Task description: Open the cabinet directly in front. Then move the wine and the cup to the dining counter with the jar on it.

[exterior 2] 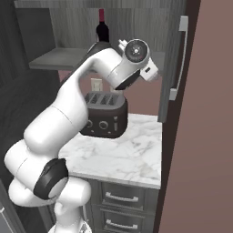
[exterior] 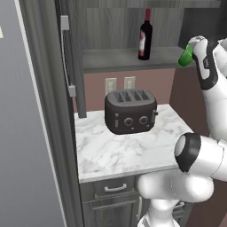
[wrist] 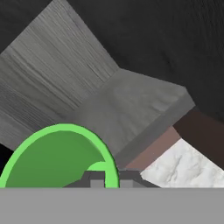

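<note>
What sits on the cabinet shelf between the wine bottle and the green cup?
Nothing: in the left base view the grey shelf is bare between the wine bottle and the green cup, which is tilted at the shelf's right end.

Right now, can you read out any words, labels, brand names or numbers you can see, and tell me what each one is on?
No text can be read in these pictures.
wine: it has a red and white label, but any print on it is too small and blurred to make out.
toaster: two round knobs on the front, no legible markings.
cup: plain green, nothing printed on it.
</note>
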Controlling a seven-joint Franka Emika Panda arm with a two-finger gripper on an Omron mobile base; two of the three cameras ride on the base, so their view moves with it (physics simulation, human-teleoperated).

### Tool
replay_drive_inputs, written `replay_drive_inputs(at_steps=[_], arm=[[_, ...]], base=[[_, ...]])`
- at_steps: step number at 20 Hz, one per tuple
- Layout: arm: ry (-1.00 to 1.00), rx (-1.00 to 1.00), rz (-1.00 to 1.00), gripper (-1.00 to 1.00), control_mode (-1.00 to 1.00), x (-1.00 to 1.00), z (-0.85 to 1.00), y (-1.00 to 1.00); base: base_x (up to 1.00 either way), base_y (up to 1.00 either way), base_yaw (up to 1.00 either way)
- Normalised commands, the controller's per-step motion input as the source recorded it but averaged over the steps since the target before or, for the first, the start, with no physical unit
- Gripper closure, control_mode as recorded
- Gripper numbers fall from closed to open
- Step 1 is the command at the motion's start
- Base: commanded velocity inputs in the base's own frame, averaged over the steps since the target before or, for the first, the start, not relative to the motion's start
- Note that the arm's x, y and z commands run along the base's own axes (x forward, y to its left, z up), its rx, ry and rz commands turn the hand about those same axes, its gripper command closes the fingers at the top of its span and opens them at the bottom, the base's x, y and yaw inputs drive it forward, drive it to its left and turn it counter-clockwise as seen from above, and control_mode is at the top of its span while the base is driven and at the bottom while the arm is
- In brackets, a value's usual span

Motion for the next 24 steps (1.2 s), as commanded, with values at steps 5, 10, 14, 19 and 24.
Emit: replay_drive_inputs(at_steps=[5,10,14,19,24], arm=[[0.01,0.00,0.07,1.00,-1.00,-1.00,-0.01,-0.14],[0.21,-0.12,0.07,1.00,-1.00,-1.00,0.00,0.31],[0.22,-0.21,0.11,1.00,-1.00,-1.00,-0.25,0.62],[0.18,-0.19,0.14,1.00,-1.00,-1.00,-0.80,0.70],[0.04,0.03,0.09,1.00,-1.00,-0.58,-0.88,0.50]], base=[[0.00,0.00,0.00],[0.00,0.00,0.00],[0.00,0.00,0.00],[0.00,0.00,0.00],[0.00,0.00,0.00]])
